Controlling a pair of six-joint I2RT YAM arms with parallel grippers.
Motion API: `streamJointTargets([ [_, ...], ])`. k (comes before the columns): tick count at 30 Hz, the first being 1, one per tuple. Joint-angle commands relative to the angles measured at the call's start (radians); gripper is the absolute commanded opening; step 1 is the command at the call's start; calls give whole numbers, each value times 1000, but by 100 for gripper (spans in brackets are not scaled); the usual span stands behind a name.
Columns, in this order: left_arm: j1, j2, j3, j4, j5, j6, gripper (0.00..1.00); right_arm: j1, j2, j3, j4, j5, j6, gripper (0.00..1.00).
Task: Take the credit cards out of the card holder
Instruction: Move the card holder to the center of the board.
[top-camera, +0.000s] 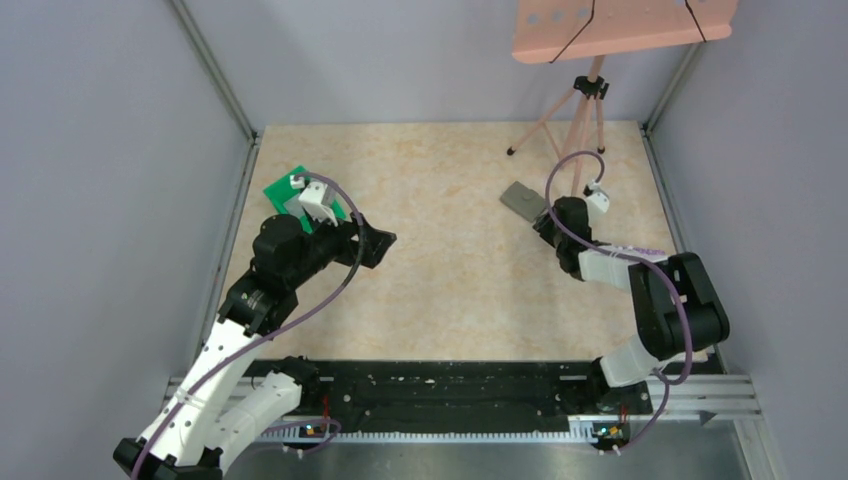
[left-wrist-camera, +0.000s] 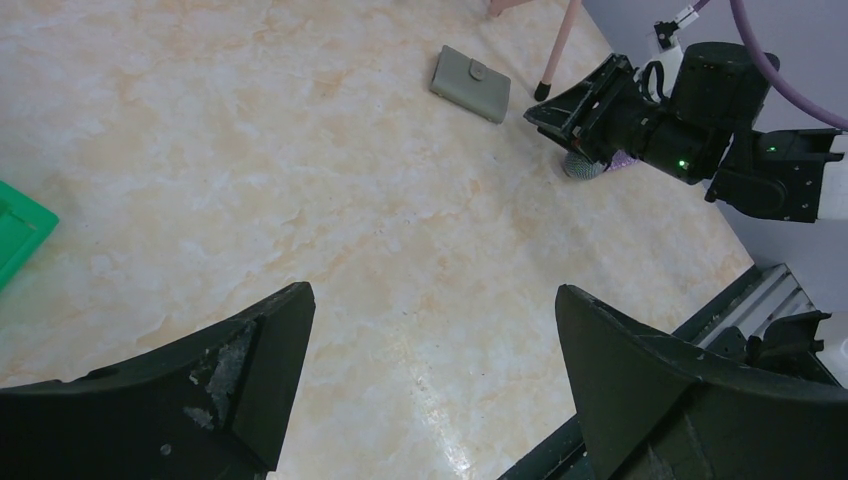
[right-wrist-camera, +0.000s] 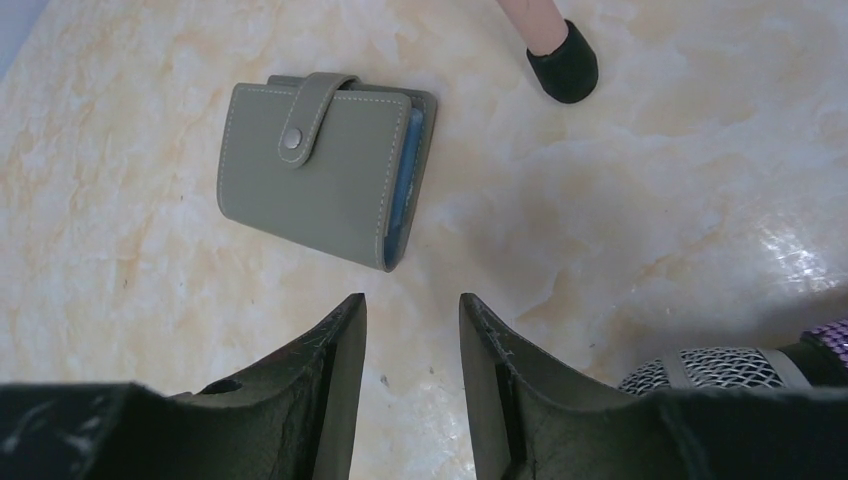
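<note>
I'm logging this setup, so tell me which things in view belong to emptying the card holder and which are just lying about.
Part of the job:
- card holder, folded shut
- right tool, empty, just short of it

Lying about:
- green bin
- tripod
- left tool, wide open, far from the holder

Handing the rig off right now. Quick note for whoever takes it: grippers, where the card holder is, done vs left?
Left gripper: open wide, empty, above the table near the green bin.
Right gripper: jaws a narrow gap apart, empty, just short of the card holder.
Card holder: flat on the table by the tripod foot, folded shut, snap tab fastened; a blue edge shows at its open side.
Done: nothing, no cards are out.
Left: unsnap the tab, open the holder, pull the cards.
</note>
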Motion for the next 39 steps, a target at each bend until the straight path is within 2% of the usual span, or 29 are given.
streamJointTargets([
  [1, 1, -20, 0, 40, -4, -9, 96, -15, 60, 45, 98, -45, 54, 40],
  [17, 1, -21, 1, 38, 1, -5, 94, -36, 209, 63, 235, -111, 88, 33],
  [27, 1, -17, 2, 35, -1, -2, 93, -48, 256, 91, 241, -143, 98, 27],
  [32, 1, -12, 6, 26, -11, 3, 93, -50, 262, 98, 220, -141, 107, 15],
  [35, 0, -16, 4, 26, -19, 6, 93, -50, 259, 103, 214, -150, 91, 1],
  [39, 1, -14, 4, 27, -21, 6, 93, -50, 247, 109, 205, -183, 68, 0],
])
